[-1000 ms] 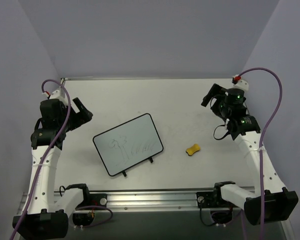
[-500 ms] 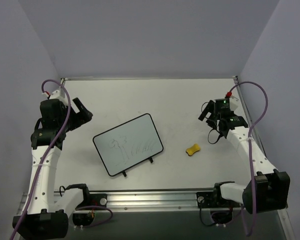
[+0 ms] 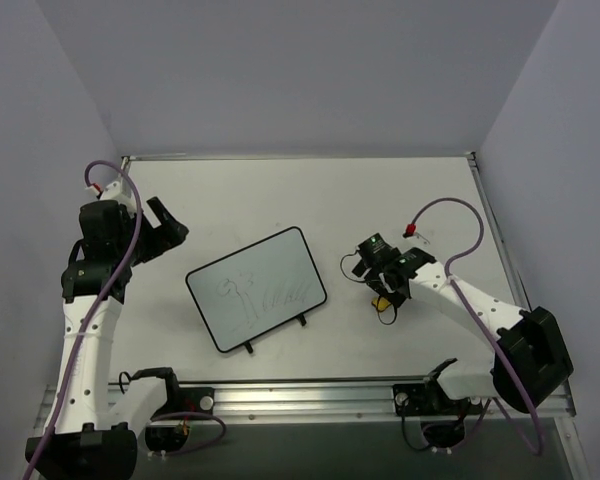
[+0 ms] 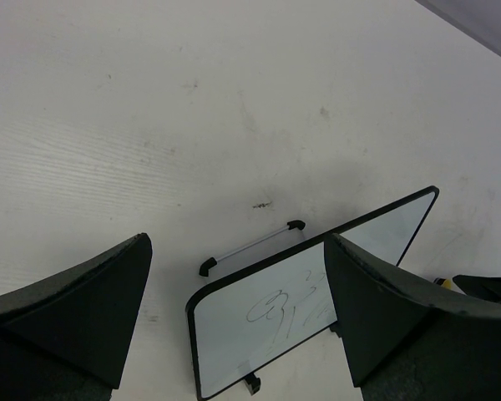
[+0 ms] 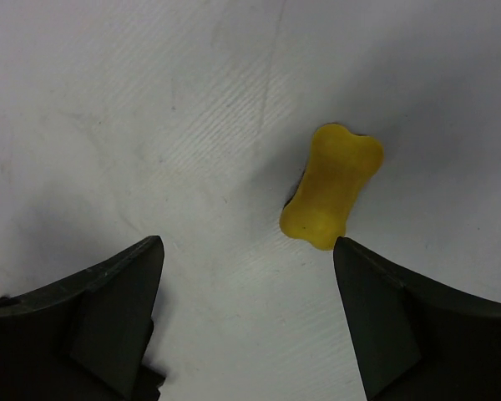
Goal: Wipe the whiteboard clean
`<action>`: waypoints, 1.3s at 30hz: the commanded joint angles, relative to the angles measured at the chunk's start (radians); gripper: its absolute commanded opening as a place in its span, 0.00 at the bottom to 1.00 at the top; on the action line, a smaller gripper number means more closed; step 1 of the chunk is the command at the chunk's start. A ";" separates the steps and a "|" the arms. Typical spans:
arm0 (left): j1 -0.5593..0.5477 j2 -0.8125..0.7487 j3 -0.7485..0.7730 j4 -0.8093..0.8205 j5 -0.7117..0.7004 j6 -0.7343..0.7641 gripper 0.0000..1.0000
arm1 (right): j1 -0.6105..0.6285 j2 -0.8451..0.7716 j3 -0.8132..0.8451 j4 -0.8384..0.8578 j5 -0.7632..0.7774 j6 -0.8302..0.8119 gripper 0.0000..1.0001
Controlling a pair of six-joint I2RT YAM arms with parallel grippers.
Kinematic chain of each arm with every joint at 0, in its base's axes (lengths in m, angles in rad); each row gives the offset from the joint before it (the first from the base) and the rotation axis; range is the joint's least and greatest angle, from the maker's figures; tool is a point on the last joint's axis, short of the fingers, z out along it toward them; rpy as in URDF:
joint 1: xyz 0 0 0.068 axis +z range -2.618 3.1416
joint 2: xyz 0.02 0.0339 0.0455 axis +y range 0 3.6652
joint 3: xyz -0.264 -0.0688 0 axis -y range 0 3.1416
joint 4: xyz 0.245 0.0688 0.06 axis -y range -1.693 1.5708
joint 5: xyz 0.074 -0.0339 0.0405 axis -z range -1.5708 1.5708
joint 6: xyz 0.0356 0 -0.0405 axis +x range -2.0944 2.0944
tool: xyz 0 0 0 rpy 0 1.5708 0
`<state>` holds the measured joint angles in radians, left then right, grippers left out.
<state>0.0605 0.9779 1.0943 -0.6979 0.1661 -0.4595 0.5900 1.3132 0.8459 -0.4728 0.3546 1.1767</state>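
The scribbled whiteboard (image 3: 257,289) lies face-up between both grippers. Right of it, the right gripper (image 5: 246,251) hangs spread wide over a yellow sponge (image 5: 331,185). Left of it, the left gripper (image 3: 168,228) gapes, empty.

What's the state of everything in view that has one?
White rectangular black-framed whiteboard: dark scribbles on it, unerased, untouched.
Yellow bone-shaped sponge: lying loose, ungripped.
Left tool: open, empty, clear of the whiteboard.
Right tool: open, empty, over the sponge.
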 commanded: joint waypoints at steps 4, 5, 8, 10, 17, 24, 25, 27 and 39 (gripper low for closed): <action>-0.002 -0.019 -0.004 0.044 0.039 -0.001 0.94 | 0.004 0.024 -0.062 -0.121 0.113 0.322 0.77; -0.002 -0.021 -0.004 0.046 0.038 -0.001 0.94 | 0.004 0.032 -0.068 -0.121 0.113 0.328 0.77; -0.002 -0.021 -0.004 0.048 0.038 -0.001 0.94 | -0.010 0.047 -0.099 -0.096 0.100 0.336 0.77; -0.002 -0.024 -0.005 0.046 0.038 -0.001 0.94 | -0.038 0.054 -0.125 -0.075 0.086 0.324 0.76; -0.002 -0.022 -0.010 0.044 0.039 -0.001 0.94 | -0.191 0.052 -0.168 0.049 0.030 0.178 0.73; 0.001 -0.016 -0.010 0.049 0.046 -0.001 0.94 | -0.190 0.106 -0.142 0.063 0.017 0.161 0.73; 0.001 -0.016 -0.010 0.048 0.044 -0.001 0.94 | -0.190 0.104 -0.142 0.065 0.015 0.161 0.73; 0.001 -0.016 -0.010 0.048 0.044 -0.001 0.94 | -0.188 0.098 -0.149 0.072 0.006 0.166 0.73; 0.001 -0.016 -0.010 0.049 0.047 -0.001 0.94 | -0.090 0.159 -0.073 0.036 0.018 0.218 0.65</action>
<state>0.0605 0.9680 1.0851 -0.6918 0.1986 -0.4595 0.4728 1.4506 0.7410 -0.3779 0.3367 1.3525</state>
